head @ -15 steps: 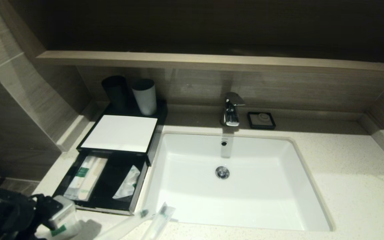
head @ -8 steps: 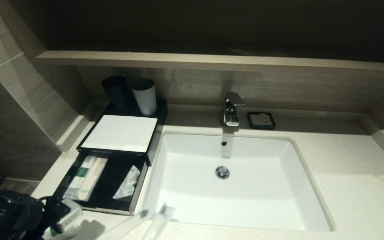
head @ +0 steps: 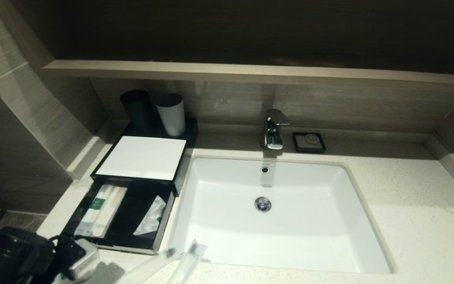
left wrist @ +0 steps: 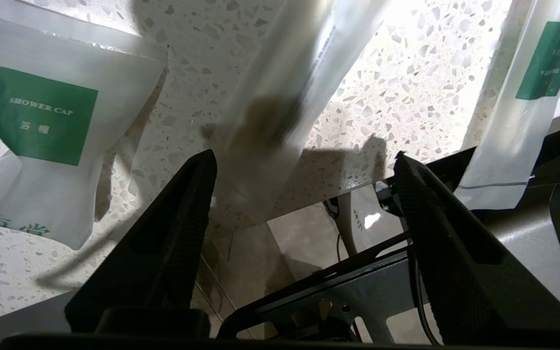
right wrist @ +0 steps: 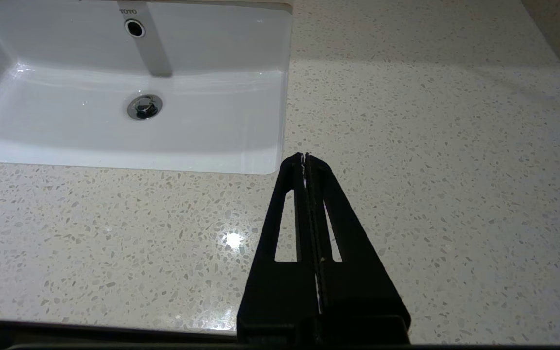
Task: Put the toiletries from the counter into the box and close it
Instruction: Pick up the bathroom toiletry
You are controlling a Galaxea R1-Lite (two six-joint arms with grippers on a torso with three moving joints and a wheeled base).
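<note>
- Box (head: 140, 157) is placed left of basin (head: 290, 236) on tabletop (head: 420, 221).
- Two cups (head: 170, 114) are set behind it.
- Sachets (head: 183, 260) are laid before its drawer (head: 120, 215).

A speckled off-white stone counter (head: 408, 221) fills the lower frame, its white rectangular basin (head: 290, 236) inset at centre. At left sits a low black box (head: 140, 157); along the bottom edge lie two clear sachets (head: 179, 262) and a white green-labelled packet (left wrist: 42, 136).

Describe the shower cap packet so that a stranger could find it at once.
Start at the basin and go to the counter's front left corner, before the open box. The packet lies there beside two long sachets. It alone is short and wide, with a green square reading SHOWER CAP.
</note>
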